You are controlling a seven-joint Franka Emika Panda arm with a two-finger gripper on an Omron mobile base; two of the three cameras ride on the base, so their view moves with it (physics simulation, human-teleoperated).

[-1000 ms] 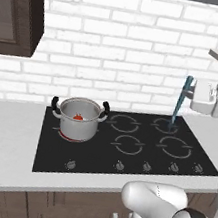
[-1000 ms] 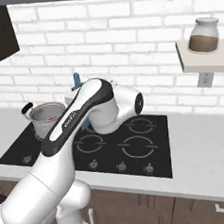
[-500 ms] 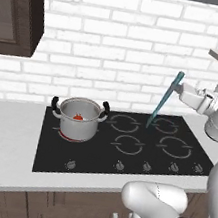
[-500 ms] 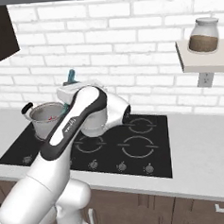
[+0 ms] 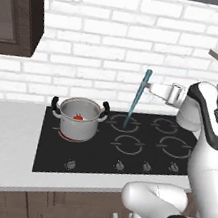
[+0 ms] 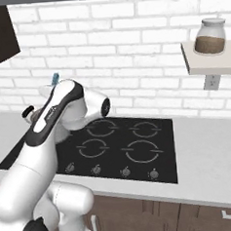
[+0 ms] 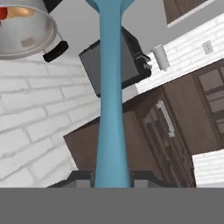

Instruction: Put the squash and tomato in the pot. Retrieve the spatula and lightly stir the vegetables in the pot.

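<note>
A white robot arm's pincer (image 5: 152, 90) is clamped shut on the upper handle of the teal-blue spatula (image 5: 136, 100), which hangs tilted above the black hob (image 5: 125, 144), its blade end low over the hob's rear-left burner and its handle end leaning up and to the right of that burner. To the left of the spatula, well apart from it, the steel pot (image 5: 79, 120) stands on the hob's far-left burner, its two black loop handles pointing out to either side. Inside the pot the small red tomato (image 5: 78, 117) shows near the middle; in the hand view a tan-yellow patch of the squash (image 7: 19, 11) lies beside the tomato within the pot's rim. In that same view the spatula runs straight up from between the two dark fingertips (image 7: 83, 182), its handle gripped on both sides, with the pot off to the upper left. From the right base view the arm bends across the left part of the hob, and just the tip of the spatula's handle pokes above the arm's elbow, while a sliver of the pot with one black handle peeps out behind it. The hob sits in a pale worktop (image 5: 7, 149) backed by a white brick wall (image 5: 118, 36); a jar (image 6: 209, 36) stands on a shelf (image 6: 209, 64) up to the right of the hob, and a dark cabinet (image 5: 19, 9) hangs up to its left
</note>
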